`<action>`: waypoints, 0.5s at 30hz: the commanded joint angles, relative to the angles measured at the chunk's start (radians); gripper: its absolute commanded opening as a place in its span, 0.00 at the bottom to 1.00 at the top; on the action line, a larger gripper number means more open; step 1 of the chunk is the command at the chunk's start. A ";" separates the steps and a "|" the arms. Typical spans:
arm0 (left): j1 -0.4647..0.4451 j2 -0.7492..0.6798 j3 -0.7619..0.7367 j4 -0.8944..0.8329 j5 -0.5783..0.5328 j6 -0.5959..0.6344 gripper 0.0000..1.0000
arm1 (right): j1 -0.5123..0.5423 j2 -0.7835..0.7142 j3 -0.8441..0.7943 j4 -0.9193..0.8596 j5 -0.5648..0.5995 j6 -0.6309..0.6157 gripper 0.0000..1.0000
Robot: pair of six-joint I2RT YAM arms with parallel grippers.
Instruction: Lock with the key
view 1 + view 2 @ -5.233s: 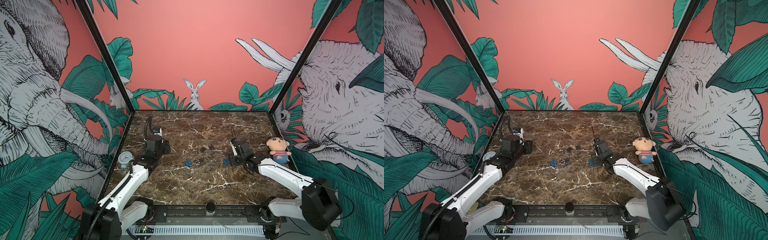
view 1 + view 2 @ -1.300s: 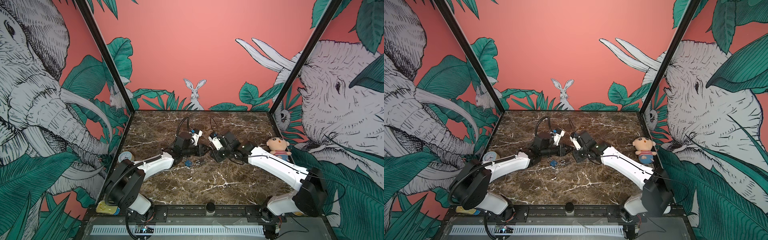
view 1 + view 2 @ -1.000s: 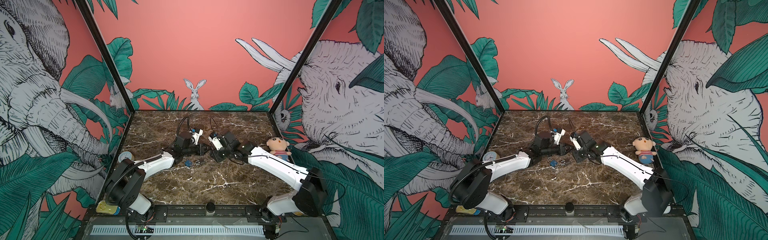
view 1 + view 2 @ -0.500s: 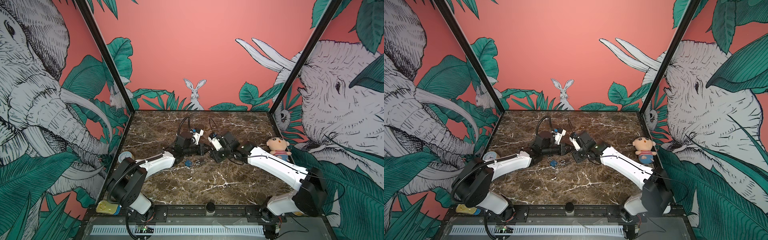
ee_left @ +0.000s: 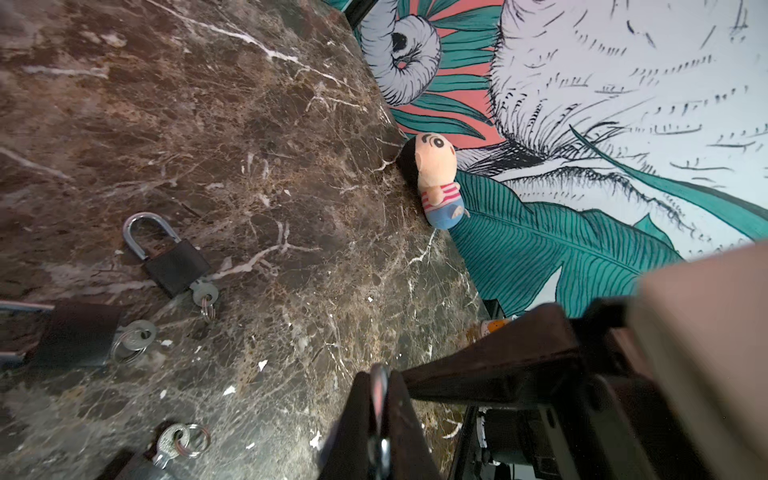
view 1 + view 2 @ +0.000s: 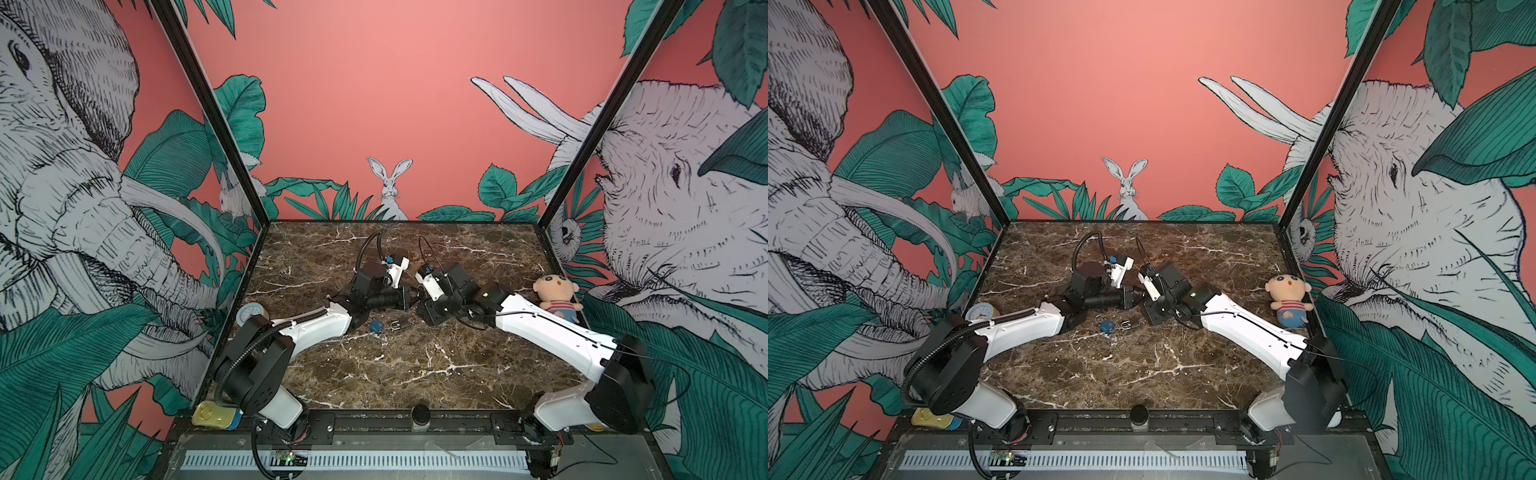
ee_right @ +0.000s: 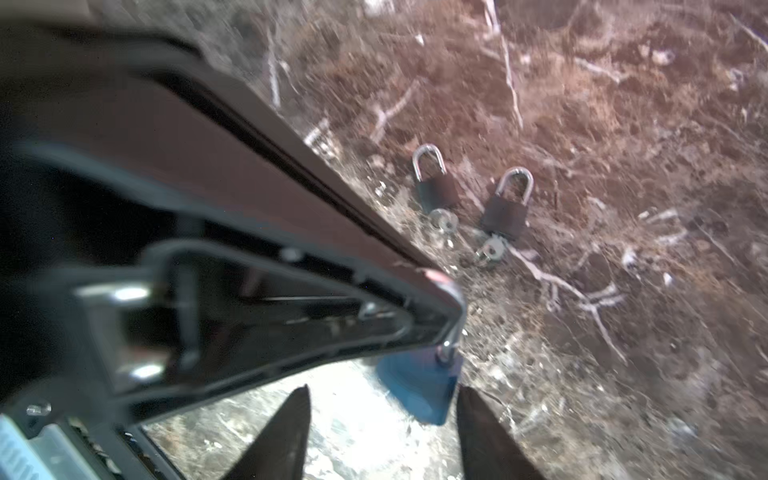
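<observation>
My left gripper (image 5: 379, 374) is shut on the silver shackle of a blue padlock (image 7: 419, 386), which hangs below its fingertips (image 7: 451, 291). My right gripper (image 7: 383, 388) stands open, one finger on each side of that padlock's body and not touching it. In both top views the two grippers meet mid-table, left gripper (image 6: 409, 298) against right gripper (image 6: 422, 306), and they hide the held padlock. Two black padlocks (image 7: 436, 189) (image 7: 509, 208) lie on the marble, each with a key (image 5: 205, 295) in its base. Whether the held padlock carries a key is hidden.
A second blue padlock (image 6: 377, 326) and a small black padlock (image 6: 400, 324) lie just in front of the grippers. A plush doll (image 6: 557, 293) leans at the right wall. A round white dial (image 6: 249, 313) sits at the left edge, and a yellow tin (image 6: 216, 415) at the front left corner.
My left gripper's jaws closed on the padlock's shackle. My right gripper's jaws then opened off the padlock's body. Neither arm has moved noticeably.
</observation>
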 commanded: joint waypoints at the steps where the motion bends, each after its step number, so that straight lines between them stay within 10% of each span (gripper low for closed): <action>1: 0.000 -0.037 -0.006 0.063 -0.082 -0.076 0.00 | -0.009 -0.102 -0.036 0.083 -0.040 0.049 0.59; 15: -0.001 -0.093 0.077 0.004 -0.156 -0.316 0.00 | -0.225 -0.318 -0.284 0.400 -0.271 0.155 0.58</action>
